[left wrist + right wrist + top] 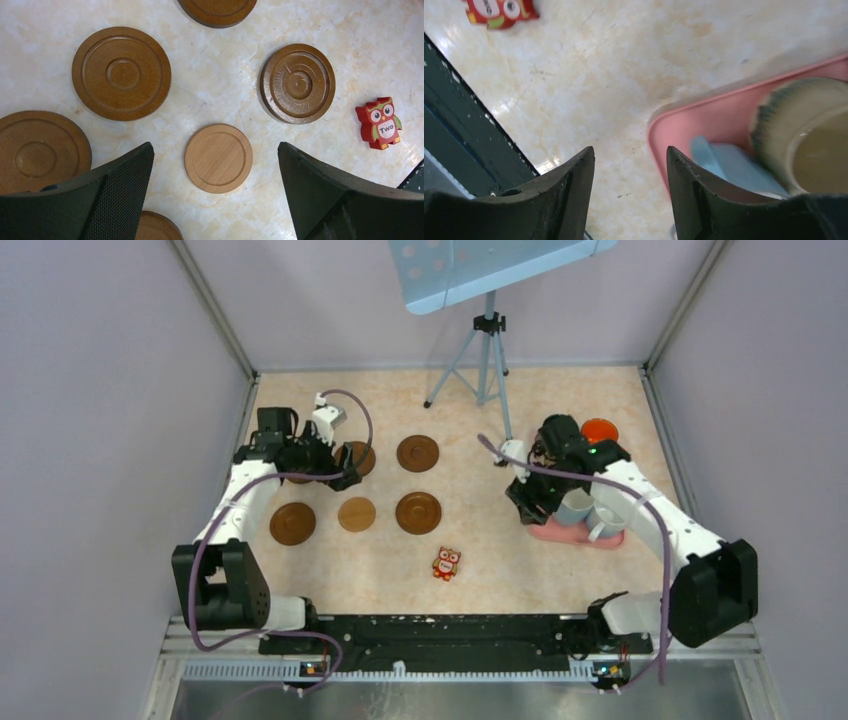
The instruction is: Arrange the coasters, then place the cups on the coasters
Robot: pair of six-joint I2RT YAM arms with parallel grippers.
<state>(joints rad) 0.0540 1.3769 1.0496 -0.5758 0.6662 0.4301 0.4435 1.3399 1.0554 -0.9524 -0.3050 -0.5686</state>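
Observation:
Several brown coasters lie at centre left: dark ones [417, 453] [418, 512] [292, 524], a lighter tan one [357, 514], and one [362, 456] partly under my left gripper [343, 468]. In the left wrist view that gripper [214, 146] hangs open above the tan coaster [218, 158], touching nothing. On the right, a light blue cup [575, 506] and a white cup [606, 521] stand on the pink tray [560, 534]; an orange cup [600, 430] shows behind the arm. My right gripper [629, 149] is open and empty at the tray's left edge [704, 117], beside the light blue cup [736, 170] and a beige cup [804, 130].
A small red owl figure [446, 563] stands near the front centre. A tripod [487, 360] stands at the back with a blue perforated board [480, 265] overhead. Grey walls close in both sides. The dark base rail [454, 145] runs along the near edge.

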